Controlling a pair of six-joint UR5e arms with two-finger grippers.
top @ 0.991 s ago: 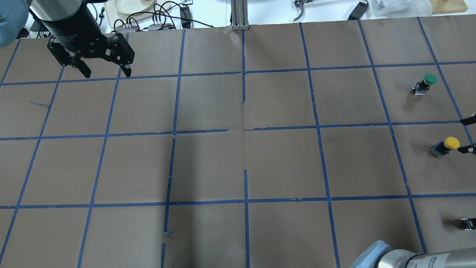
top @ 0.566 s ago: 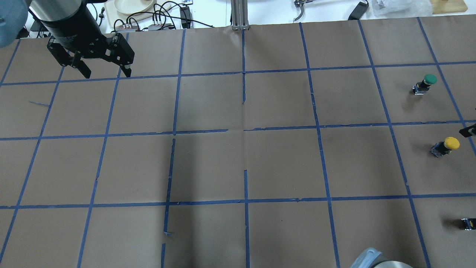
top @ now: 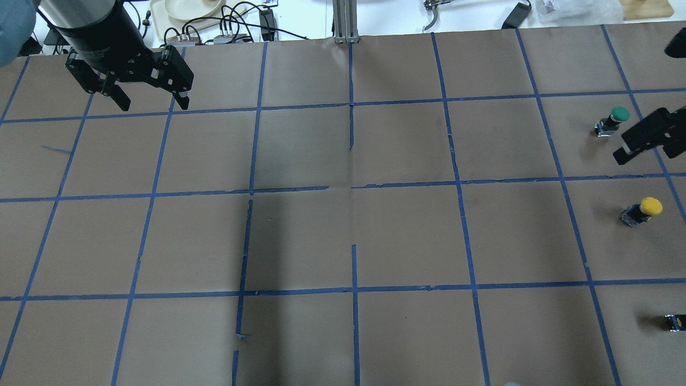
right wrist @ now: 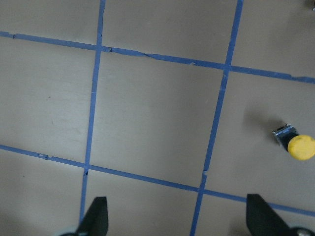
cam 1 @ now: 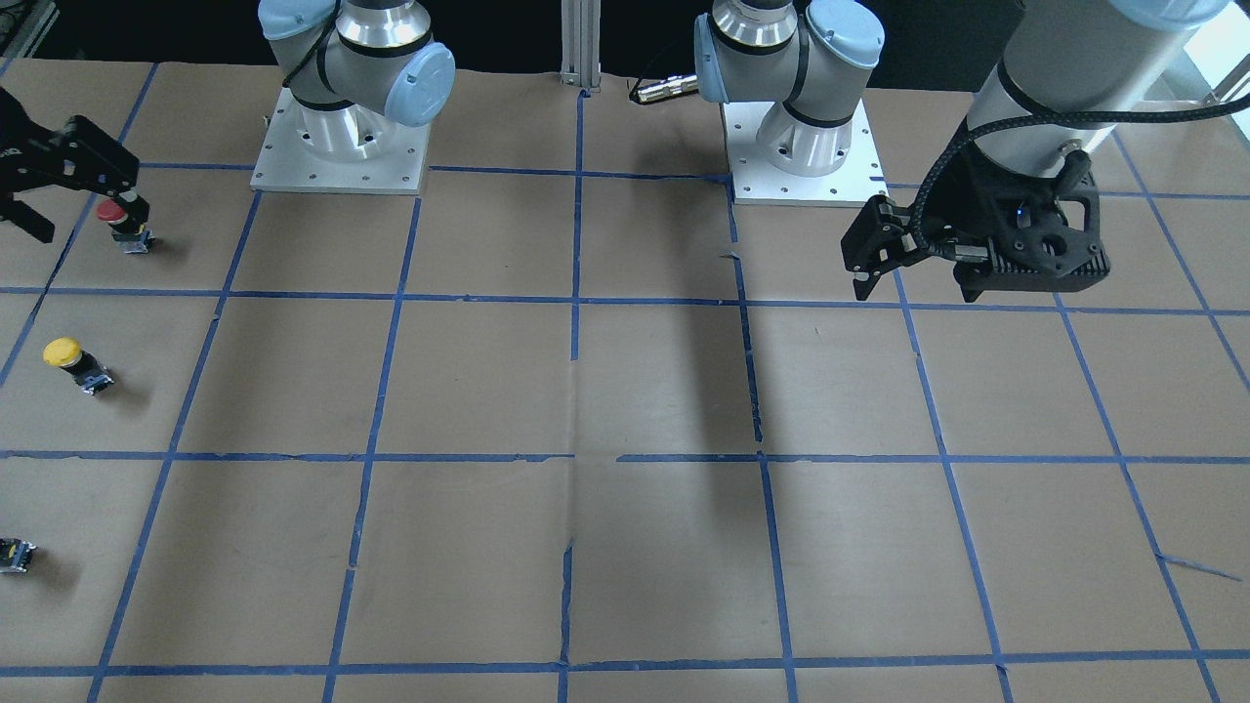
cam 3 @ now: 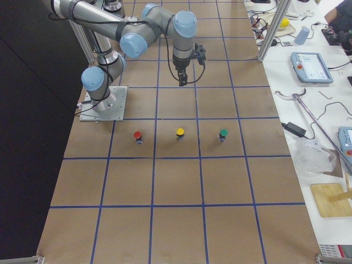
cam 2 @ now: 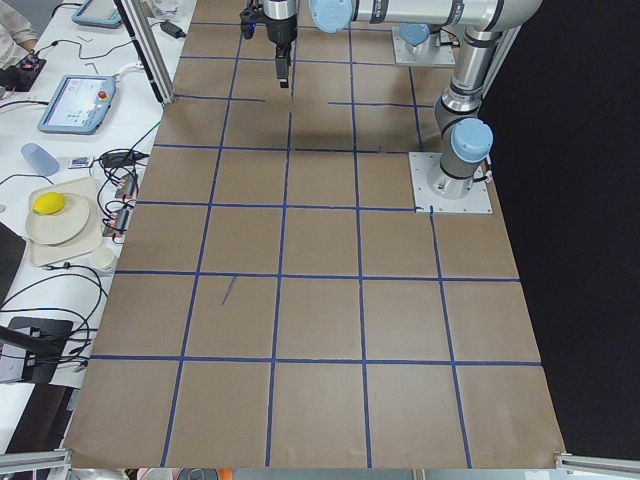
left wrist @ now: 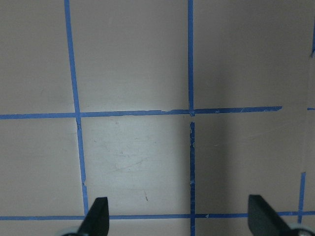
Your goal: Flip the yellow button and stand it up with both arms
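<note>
The yellow button [top: 643,209] stands on its grey-black block with the cap up, on the brown paper at the table's right side. It also shows in the front view [cam 1: 74,362], the right side view [cam 3: 180,133] and the right wrist view [right wrist: 296,144]. My right gripper [top: 640,140] hangs open and empty high above the table, apart from the button, which lies off to the right in its wrist view [right wrist: 177,219]. My left gripper [top: 153,104] is open and empty, high over the far left squares [cam 1: 916,291], with only paper below it [left wrist: 179,219].
A green button [top: 613,120] stands one square beyond the yellow one and a red button [cam 1: 119,221] one square nearer the robot. A small dark block [top: 674,322] shows at the overhead view's right edge. Cables and a plate [top: 190,8] lie beyond the far edge.
My right gripper's fingertips were at the right edge beside the yellow button; now the gripper has moved away toward the green button and looms larger. The yellow button has not moved. The left arm barely shifted.
</note>
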